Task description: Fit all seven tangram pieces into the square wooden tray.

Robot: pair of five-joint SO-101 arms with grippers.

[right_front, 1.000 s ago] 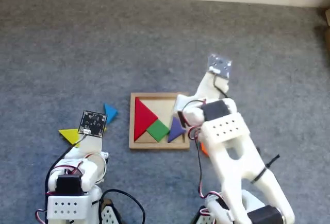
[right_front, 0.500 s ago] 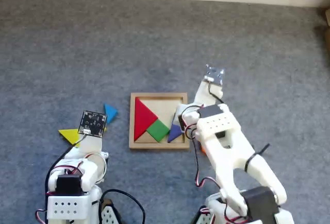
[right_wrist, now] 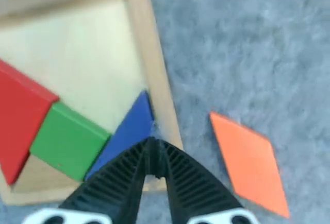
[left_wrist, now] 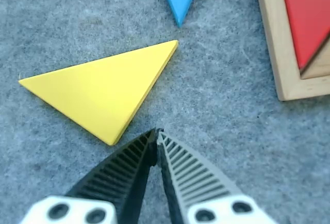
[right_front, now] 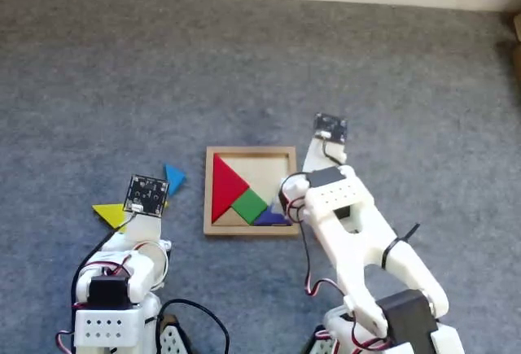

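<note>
Wooden tray [right_front: 248, 151] sits mid-desk with four pieces inside it: a red triangle [right_front: 226, 187] along its left side, a green square [right_front: 249, 205] touching that triangle's near right edge, a plain wood-coloured triangle at the near edge between those two, and a dark blue triangle [right_front: 271, 217] in the near right corner, just beside the square. The far right part of the tray floor is bare. The right tool [right_wrist: 153, 144] is clenched with nothing between its jaws, its tips resting at the dark blue triangle's edge by the tray's right rim; whether that piece lies fully flat I cannot tell. On the grey desk [right_front: 366, 85] to the right of the tray, near side, lies an orange parallelogram [right_wrist: 250, 162]. Left of the tray lie a light blue triangle [right_front: 174, 177] and, nearer and farther left, a large yellow triangle [right_front: 110, 214]. The left tool [left_wrist: 157, 134] is also clenched and empty, its tips just beside the yellow triangle's near edge. By my reckoning the job is a little over half done: four pieces are placed, and the yellow, light blue and orange ones remain to be fitted.
</note>
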